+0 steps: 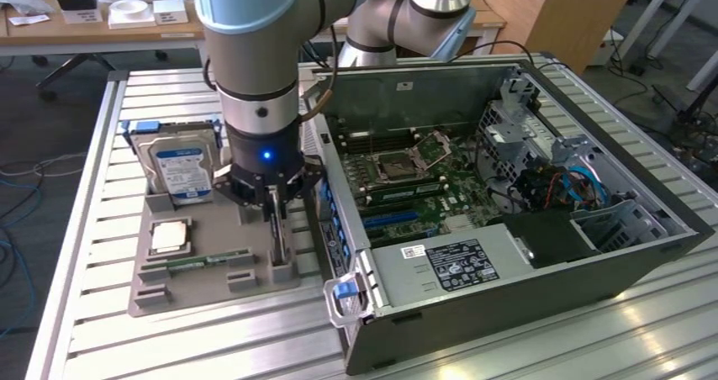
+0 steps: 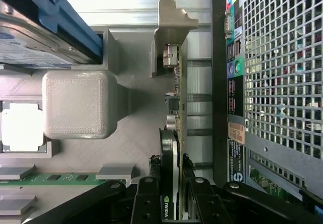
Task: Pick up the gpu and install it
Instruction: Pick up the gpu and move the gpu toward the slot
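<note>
The gpu (image 1: 277,239) stands on its edge in slots of the grey holder tray (image 1: 213,294), just beside the open computer case (image 1: 505,195). My gripper (image 1: 272,214) comes straight down over it. In the wrist view the gpu (image 2: 176,103) shows edge-on, a thin green board with a black cooler, its far end resting in a grey tray post (image 2: 169,32). My gripper (image 2: 172,186) has one black finger (image 2: 150,191) against each face of the card, shut on it. The card still sits in the tray.
The tray also carries a hard drive (image 1: 182,168) with a blue-white label, a silver CPU (image 1: 171,237) and a RAM stick (image 1: 208,262). The case's motherboard (image 1: 432,187) lies exposed. Its rear grille (image 2: 277,57) runs close alongside the card.
</note>
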